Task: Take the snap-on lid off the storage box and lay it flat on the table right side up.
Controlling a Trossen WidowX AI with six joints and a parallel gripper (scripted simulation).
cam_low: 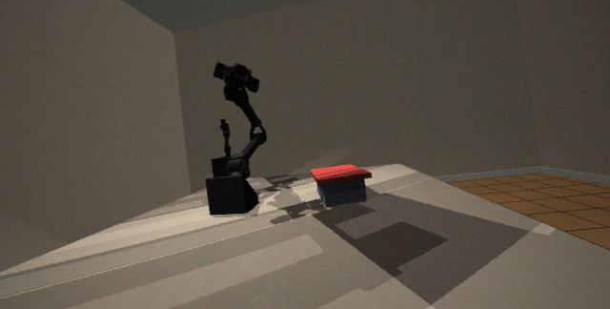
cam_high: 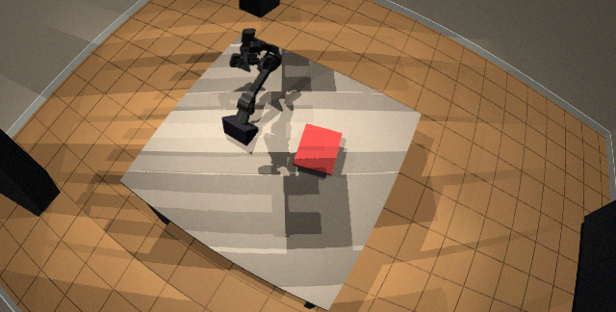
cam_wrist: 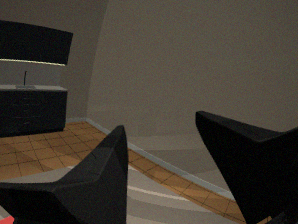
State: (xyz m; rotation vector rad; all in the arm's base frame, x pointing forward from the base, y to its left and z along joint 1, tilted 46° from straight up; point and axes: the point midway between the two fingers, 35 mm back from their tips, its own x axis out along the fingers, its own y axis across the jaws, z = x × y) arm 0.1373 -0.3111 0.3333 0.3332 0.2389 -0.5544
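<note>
The red lid (cam_high: 320, 141) (cam_low: 339, 173) sits flat on top of the dark blue storage box (cam_low: 343, 192). A small corner of the lid shows at the lower left edge of the wrist view (cam_wrist: 7, 220). The box is mostly hidden under the lid in the top view. My gripper (cam_low: 236, 76) (cam_wrist: 161, 124) is partly open, with nothing between its fingers in the wrist view. It is raised high above the table, on the arm base's side, well away from the lid and not touching it.
The arm's dark base (cam_high: 240, 130) (cam_low: 229, 196) stands on the pale table (cam_high: 202, 196) (cam_low: 191, 261), to the left of the box. A thin dark upright piece (cam_low: 226, 137) rises behind the base. A dark kitchen counter (cam_wrist: 30, 112) stands far off across the floor.
</note>
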